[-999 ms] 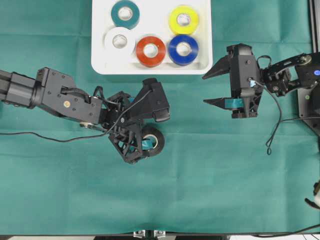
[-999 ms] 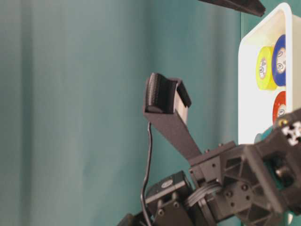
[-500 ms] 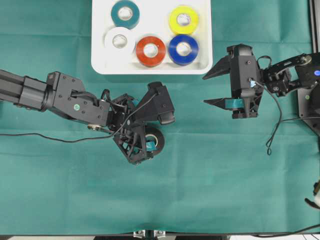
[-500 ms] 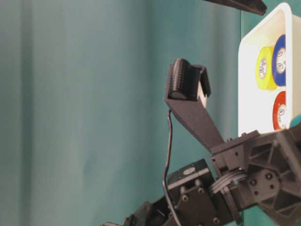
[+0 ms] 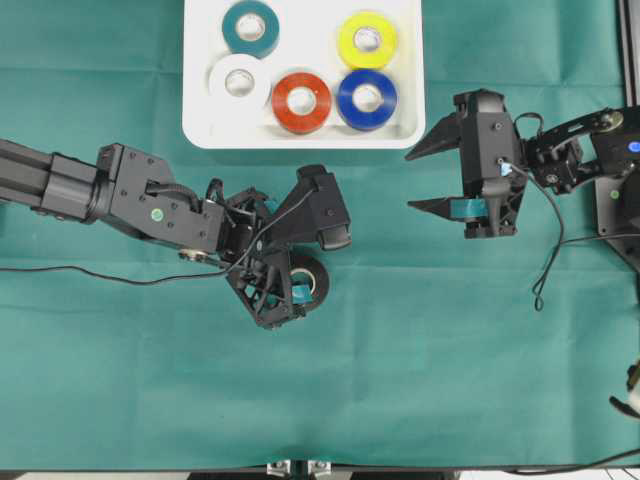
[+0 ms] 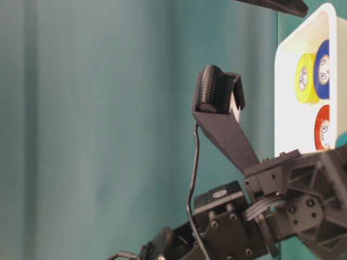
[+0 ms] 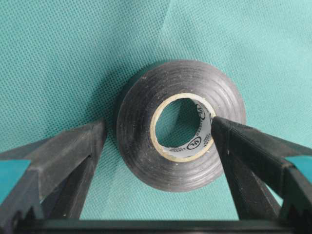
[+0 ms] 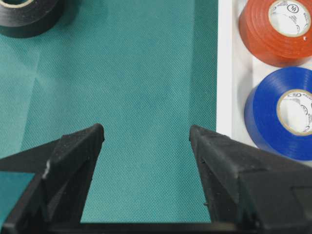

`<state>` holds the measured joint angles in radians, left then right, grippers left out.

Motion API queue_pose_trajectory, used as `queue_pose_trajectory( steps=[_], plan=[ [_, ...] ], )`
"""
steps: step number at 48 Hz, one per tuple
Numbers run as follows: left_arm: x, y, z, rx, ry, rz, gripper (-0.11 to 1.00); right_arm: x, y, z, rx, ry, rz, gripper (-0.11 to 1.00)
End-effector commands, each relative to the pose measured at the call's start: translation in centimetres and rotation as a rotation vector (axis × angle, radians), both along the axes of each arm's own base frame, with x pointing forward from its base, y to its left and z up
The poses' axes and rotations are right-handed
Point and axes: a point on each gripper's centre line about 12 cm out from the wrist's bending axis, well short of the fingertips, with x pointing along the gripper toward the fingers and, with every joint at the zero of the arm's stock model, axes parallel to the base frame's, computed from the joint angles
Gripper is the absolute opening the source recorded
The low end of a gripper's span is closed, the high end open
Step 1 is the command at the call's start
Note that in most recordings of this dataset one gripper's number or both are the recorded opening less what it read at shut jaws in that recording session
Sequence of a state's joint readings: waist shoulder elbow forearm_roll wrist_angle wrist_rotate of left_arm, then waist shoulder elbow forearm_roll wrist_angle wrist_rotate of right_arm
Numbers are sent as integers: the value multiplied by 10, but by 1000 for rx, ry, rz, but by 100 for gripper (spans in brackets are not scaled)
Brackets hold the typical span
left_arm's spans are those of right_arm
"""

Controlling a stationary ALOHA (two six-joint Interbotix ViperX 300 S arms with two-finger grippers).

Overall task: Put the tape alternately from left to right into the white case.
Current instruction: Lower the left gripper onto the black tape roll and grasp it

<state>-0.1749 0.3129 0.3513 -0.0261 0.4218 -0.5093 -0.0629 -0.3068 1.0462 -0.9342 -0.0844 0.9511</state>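
in the overhead view the black roll (image 5: 308, 283) is half covered by the left claw (image 5: 296, 262). the white case (image 5: 200, 100) is cut off by the top edge (and by the right edge at table level). print inside the roll's core is too small to be read.

Lighting is bright, even and diffuse in all views. The overhead view is sharp, with faint shadows beneath the arms. Mild glare sits on the glossy black tape roll (image 7: 178, 124), which casts a soft shadow to its left. In the table-level view the backdrop is soft and blurred.
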Motion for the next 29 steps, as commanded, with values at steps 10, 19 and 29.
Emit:
queue_pose_trajectory(
  steps=[10, 19, 29],
  plan=[
    [-4, 6, 17, 7, -14, 0, 65, 2, 3, 6, 6, -26, 13, 77],
    [-4, 9, 10, 11, 3, 5, 65, 2, 6, 7, 6, -27, 23, 77],
    [-3, 12, 11, 9, 0, 14, 65, 2, 6, 7, 7, -28, 24, 77]
  ],
)
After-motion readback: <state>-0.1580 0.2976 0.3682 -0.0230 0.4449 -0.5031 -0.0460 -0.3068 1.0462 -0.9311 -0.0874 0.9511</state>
